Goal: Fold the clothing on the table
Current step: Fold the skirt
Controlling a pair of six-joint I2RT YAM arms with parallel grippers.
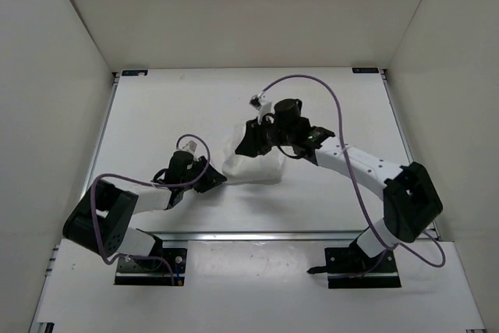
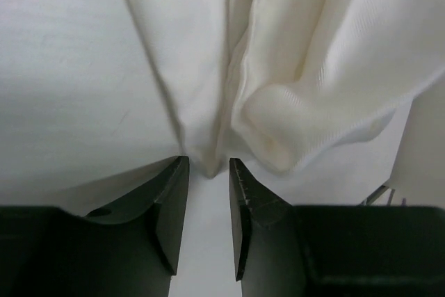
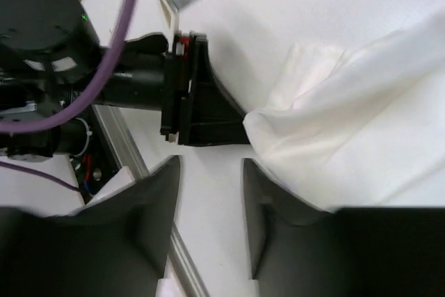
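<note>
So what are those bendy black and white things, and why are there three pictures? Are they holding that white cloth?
They are two robot arms, bolted to the near edge of a white table. One picture comes from a camera high above, looking down on everything. The other two come from little cameras on the arms' wrists, so you see each arm's own two black fingers up close.

In the middle lies a bunched-up piece of white clothing, which the robot is meant to fold. The left gripper is right at the cloth's edge, its fingers a little apart, with nothing pinched between them. The right gripper also has its fingers apart, over bare table, with the cloth just beside it. So neither one is holding the cloth in these pictures.
</note>
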